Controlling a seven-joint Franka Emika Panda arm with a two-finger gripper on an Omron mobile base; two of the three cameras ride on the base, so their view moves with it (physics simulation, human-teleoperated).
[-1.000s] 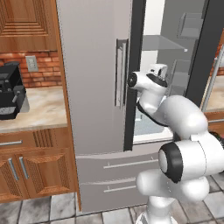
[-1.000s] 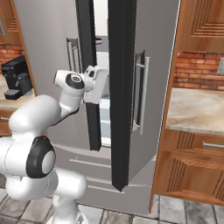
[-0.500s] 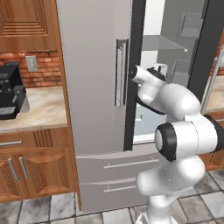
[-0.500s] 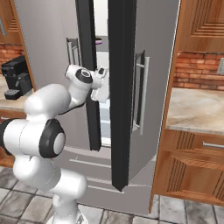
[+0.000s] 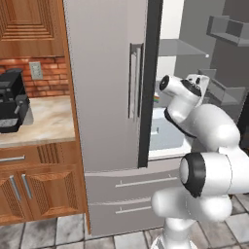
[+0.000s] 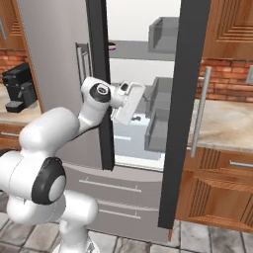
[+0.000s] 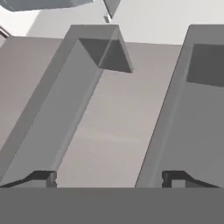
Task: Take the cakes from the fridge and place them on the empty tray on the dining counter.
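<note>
The fridge has its left door shut and its right door swung wide open. My arm reaches into the opening, and the white hand sits at mid-shelf height beside the open door's grey bins. In the hand view my gripper is open with nothing between the fingertips, facing those door bins. A sliver of the rainbow-striped cake peeks past the shut door's edge. The chocolate cake is hidden. The brown tray and dining counter are out of view.
A pale blue drawer is at the bottom of the fridge, below the hand. A small purple item sits on the upper shelf. A black coffee machine stands on the wall counter to the left, and wood cabinets are to the right.
The right fridge door has swung much wider open. My hand has moved further right into the opening, toward the door's bins.
</note>
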